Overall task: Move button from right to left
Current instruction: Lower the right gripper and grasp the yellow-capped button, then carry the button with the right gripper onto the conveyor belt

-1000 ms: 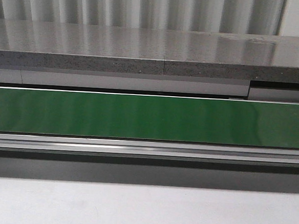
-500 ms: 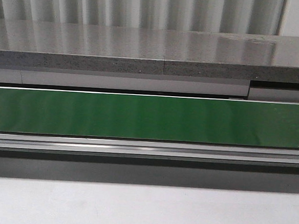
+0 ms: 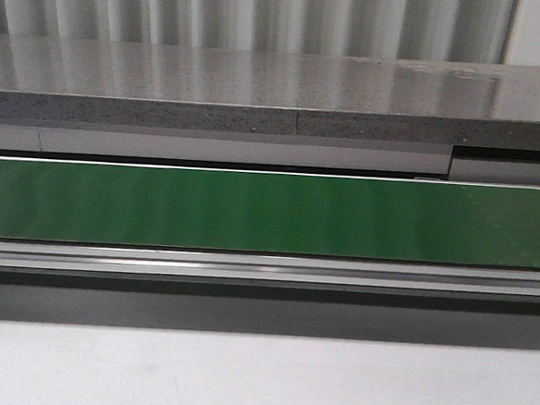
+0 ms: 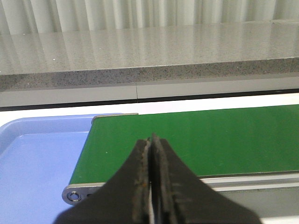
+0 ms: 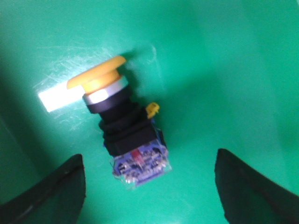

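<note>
The button (image 5: 122, 127) lies on its side on a green surface in the right wrist view: yellow-orange cap, black body, blue-and-clear contact block. My right gripper (image 5: 149, 179) is open, its two black fingers wide apart either side of the contact block and clear of it. My left gripper (image 4: 150, 142) is shut and empty, hovering over the near end of the green conveyor belt (image 4: 210, 140). Neither gripper nor the button shows in the front view.
A blue tray (image 4: 32, 172) sits beside the belt's end roller in the left wrist view. The front view shows the green belt (image 3: 269, 212), its metal rail (image 3: 265, 269), a grey stone ledge (image 3: 259, 91) behind and a white table (image 3: 258, 378) in front.
</note>
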{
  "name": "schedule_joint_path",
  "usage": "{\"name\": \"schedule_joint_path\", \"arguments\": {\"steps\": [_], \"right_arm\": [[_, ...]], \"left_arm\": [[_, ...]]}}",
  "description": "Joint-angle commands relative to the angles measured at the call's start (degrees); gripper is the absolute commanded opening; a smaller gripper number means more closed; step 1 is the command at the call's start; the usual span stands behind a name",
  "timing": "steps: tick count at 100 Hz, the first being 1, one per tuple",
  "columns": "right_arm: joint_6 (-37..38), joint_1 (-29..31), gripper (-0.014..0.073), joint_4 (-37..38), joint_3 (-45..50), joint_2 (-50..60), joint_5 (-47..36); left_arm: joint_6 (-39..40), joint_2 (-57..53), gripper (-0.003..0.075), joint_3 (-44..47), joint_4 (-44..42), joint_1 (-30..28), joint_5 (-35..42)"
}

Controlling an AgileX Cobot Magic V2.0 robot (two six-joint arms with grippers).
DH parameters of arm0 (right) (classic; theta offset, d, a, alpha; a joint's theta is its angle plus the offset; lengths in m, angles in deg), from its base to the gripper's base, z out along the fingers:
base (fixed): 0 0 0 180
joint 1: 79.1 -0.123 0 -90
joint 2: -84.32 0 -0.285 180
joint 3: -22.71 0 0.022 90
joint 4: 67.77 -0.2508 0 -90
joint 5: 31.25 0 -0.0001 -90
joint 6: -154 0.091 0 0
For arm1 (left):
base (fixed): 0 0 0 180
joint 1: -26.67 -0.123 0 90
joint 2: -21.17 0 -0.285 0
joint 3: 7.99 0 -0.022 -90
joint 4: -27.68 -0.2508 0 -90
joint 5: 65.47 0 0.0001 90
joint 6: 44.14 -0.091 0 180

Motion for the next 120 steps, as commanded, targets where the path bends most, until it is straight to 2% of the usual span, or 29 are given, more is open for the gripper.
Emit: {"name": "schedule_joint_path", "arguments": {"steps": [1,18,25,34,43,54,74,86,120], "right_arm": [[-3.61,0.11,0.057,-1.35,-1.96,1.2,-2.65],[-6.59,0.11,0.0564,-1.65,-2.87,-2.29,-2.67],[-7.21,0.11,0.0519,-1.65,-2.87,-2.99,-2.79],[-7.29,0.11,0.0394,-1.65,-2.87,-3.31,-3.42],[-7.29,0.11,0.0232,-1.65,-2.87,-3.31,-4.14],[-7.29,0.11,0.0145,-1.65,-2.87,-3.25,-4.08],[-7.17,-0.3,0.0142,-4.13,-2.87,1.43,-2.36],[-6.26,-1.33,0.0142,-8.63,-2.87,5.96,0.32],[-6.26,-10.29,0.0142,-9.39,-2.81,15.31,6.72]], "left_arm": [[0.32,-1.98,-0.002,1.44,0.37,0.21,4.71],[0.32,-1.98,-0.002,1.44,0.37,0.21,4.71],[0.32,-1.98,-0.002,1.44,0.37,0.21,4.71],[0.32,-1.98,-0.002,1.44,0.37,0.21,4.71],[0.32,-1.98,-0.002,1.44,0.37,0.21,4.71],[0.32,-1.98,-0.002,1.44,0.37,0.21,4.71],[0.32,-1.98,-0.002,1.44,0.37,0.21,4.71],[0.32,-1.98,-0.002,1.44,0.37,0.21,4.71],[0.32,-1.98,-0.002,1.44,0.37,0.21,4.71]]}}
